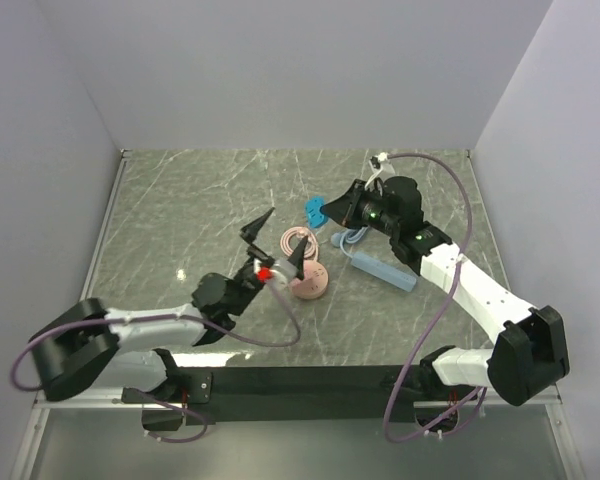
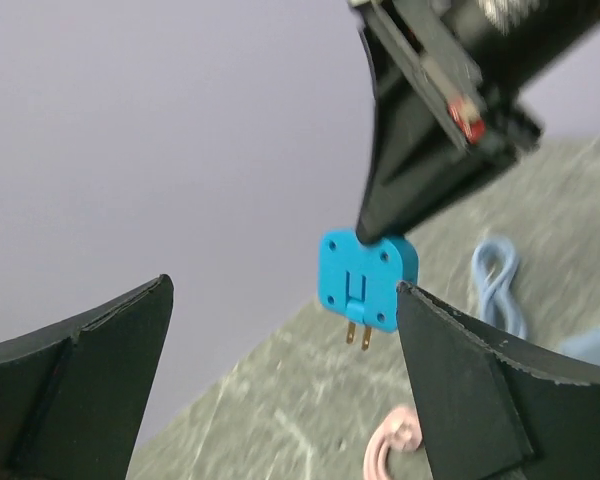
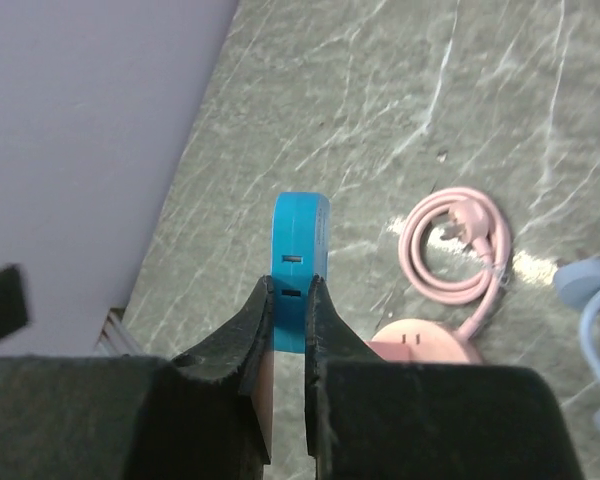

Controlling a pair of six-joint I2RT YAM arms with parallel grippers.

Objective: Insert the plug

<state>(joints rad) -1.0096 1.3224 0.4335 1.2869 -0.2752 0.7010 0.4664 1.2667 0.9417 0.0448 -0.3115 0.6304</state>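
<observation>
The right gripper (image 3: 290,292) pinches the plug (image 3: 300,230) tight between its fingers, holding it off the table (image 1: 180,200), beyond the pink block (image 1: 310,283). The left gripper (image 1: 277,243) gapes wide, empty, over the block's left edge, facing the plug. The strip (image 1: 385,268) lies just right of the block.

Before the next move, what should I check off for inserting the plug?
1. Plug clamped in right claw: ok.
2. Left claw open, not holding the plug: ok.
3. Plug's prongs exposed and unbent: ok.
4. Plug lined up over power strip: not ok, it is held off to one side.
5. Strip's sockets facing the plug: cannot tell.
</observation>
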